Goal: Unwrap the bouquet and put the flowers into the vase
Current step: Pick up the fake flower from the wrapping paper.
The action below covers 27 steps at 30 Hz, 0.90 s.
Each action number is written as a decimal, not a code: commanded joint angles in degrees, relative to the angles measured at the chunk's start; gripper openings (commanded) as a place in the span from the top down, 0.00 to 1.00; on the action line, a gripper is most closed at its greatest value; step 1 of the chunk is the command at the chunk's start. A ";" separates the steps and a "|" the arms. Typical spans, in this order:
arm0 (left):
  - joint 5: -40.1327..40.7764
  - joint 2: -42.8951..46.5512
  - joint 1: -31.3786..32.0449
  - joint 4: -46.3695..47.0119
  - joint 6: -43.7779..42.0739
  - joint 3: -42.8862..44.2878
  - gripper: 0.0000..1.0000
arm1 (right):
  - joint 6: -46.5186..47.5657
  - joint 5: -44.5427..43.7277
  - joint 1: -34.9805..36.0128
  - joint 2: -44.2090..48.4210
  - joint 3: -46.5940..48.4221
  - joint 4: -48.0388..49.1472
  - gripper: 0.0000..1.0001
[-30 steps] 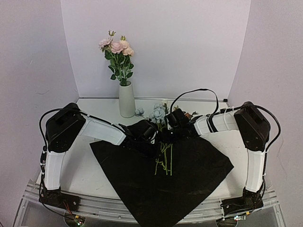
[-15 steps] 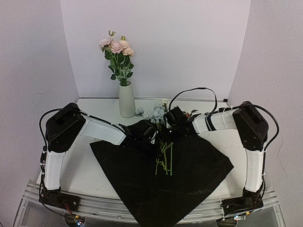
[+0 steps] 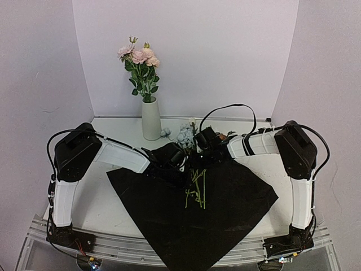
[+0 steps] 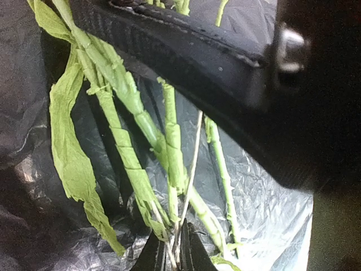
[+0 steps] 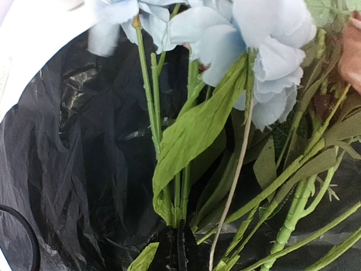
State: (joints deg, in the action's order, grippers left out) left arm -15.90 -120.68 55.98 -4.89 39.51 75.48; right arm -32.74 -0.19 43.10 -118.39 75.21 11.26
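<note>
The white vase (image 3: 150, 118) stands at the back left and holds pink flowers (image 3: 139, 55). The bouquet lies unwrapped on the flat black wrapping sheet (image 3: 192, 217). Its loose flowers lie with green stems (image 3: 196, 189) toward me and pale blue blooms (image 3: 185, 134) toward the back. My left gripper (image 3: 181, 162) (image 4: 174, 249) is shut on thin pale stem ends among the green stems (image 4: 169, 141). My right gripper (image 3: 198, 154) (image 5: 178, 240) is shut on the stems of a pale blue flower (image 5: 265, 62), just below a broad leaf (image 5: 194, 132).
Crumpled black wrap (image 5: 67, 169) lies under and left of the stems. A dark bar of the other arm (image 4: 186, 51) crosses above the stems in the left wrist view. White table (image 3: 107, 209) shows left of the sheet, which overhangs the near edge.
My right gripper has closed on the blue flower's stems and shifted slightly left. The blue blooms have moved a little to the left. The left arm has not moved.
</note>
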 commanded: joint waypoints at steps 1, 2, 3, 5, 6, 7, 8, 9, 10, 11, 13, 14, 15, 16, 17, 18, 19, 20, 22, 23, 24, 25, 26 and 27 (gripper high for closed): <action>-1.74 3.45 0.32 1.98 -0.21 0.09 0.89 | 0.32 -1.29 -1.16 1.73 3.52 -1.77 1.00; -1.77 3.52 0.31 1.98 -0.15 0.10 0.89 | 0.21 -1.08 -1.55 1.89 3.95 -1.77 1.00; -1.81 3.70 0.33 1.98 -0.06 0.10 0.89 | 0.13 -0.84 -1.89 2.00 4.41 -1.77 1.00; -1.85 4.10 0.35 1.98 0.09 0.04 0.89 | 0.13 -0.78 -2.53 2.23 5.19 -1.77 1.00; -1.85 4.30 0.35 1.98 0.13 -0.02 0.88 | 0.17 -0.73 -2.74 2.37 5.62 -1.77 1.00; -1.84 4.49 0.36 1.98 0.13 -0.07 0.88 | 0.26 -0.66 -2.93 2.49 5.99 -1.77 1.00; -1.86 4.63 0.36 1.98 0.15 -0.13 0.88 | 0.33 -0.61 -3.16 2.64 6.26 -1.77 1.00; -1.92 4.75 0.36 1.98 0.20 -0.19 0.88 | 0.46 -0.61 -3.31 2.76 6.66 -1.77 1.00; -2.03 4.83 0.36 1.98 0.23 -0.29 0.88 | 0.49 -0.60 -3.45 2.86 7.00 -1.77 1.00; -2.20 4.97 0.36 1.98 0.33 -0.36 0.88 | 0.55 -0.60 -3.59 2.95 7.29 -1.77 1.00; -2.57 5.18 0.40 1.98 0.62 -0.42 0.88 | 0.47 -0.48 -4.03 3.03 7.88 -1.71 1.00; -2.78 5.25 0.49 2.04 0.79 -0.42 0.87 | 0.38 -0.31 -4.22 3.01 8.27 -1.62 1.00; -2.95 5.38 0.71 2.07 0.95 -0.40 0.87 | 0.22 -0.26 -4.43 2.99 8.53 -1.55 1.00; -3.11 5.47 0.96 2.09 1.09 -0.42 0.86 | -0.16 -0.25 -4.56 3.05 8.55 -0.99 1.00; -3.22 5.59 1.25 2.22 1.33 -0.42 0.86 | -0.61 0.90 -4.65 3.07 8.61 -0.49 1.00; -3.32 5.62 1.56 2.29 1.53 -0.40 0.86 | -1.14 1.68 -4.77 3.08 8.60 0.17 1.00; -3.43 5.60 1.87 2.40 1.74 -0.34 0.85 | -1.80 2.38 -4.88 3.08 8.52 1.06 1.00; -3.52 5.56 2.24 2.53 1.94 -0.24 0.85 | -2.46 3.06 -4.97 3.08 8.42 1.97 1.00; -3.59 5.53 2.82 2.74 2.39 -0.13 0.85 | -3.85 4.26 -5.07 3.15 8.14 3.42 1.00; -3.58 5.57 3.03 2.83 2.52 -0.10 0.85 | -4.25 4.41 -5.12 3.22 8.06 3.89 1.00; -3.56 5.63 3.20 2.93 2.69 -0.12 0.85 | -4.56 4.50 -5.13 3.32 7.96 4.22 1.00; -3.45 5.86 3.25 3.04 2.79 -0.21 0.85 | -4.74 4.33 -5.20 3.55 7.89 4.29 1.00; -3.19 6.17 3.26 3.10 2.91 -0.35 0.85 | -4.76 3.93 -5.23 3.71 7.75 4.29 1.00; -2.82 6.59 3.26 3.09 2.94 -0.64 0.85 | -4.61 3.50 -5.28 4.05 7.46 4.29 1.00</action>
State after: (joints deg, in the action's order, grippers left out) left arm -17.59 -118.20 58.46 -3.46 41.84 75.26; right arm -36.00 3.49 38.24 -118.37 81.36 12.01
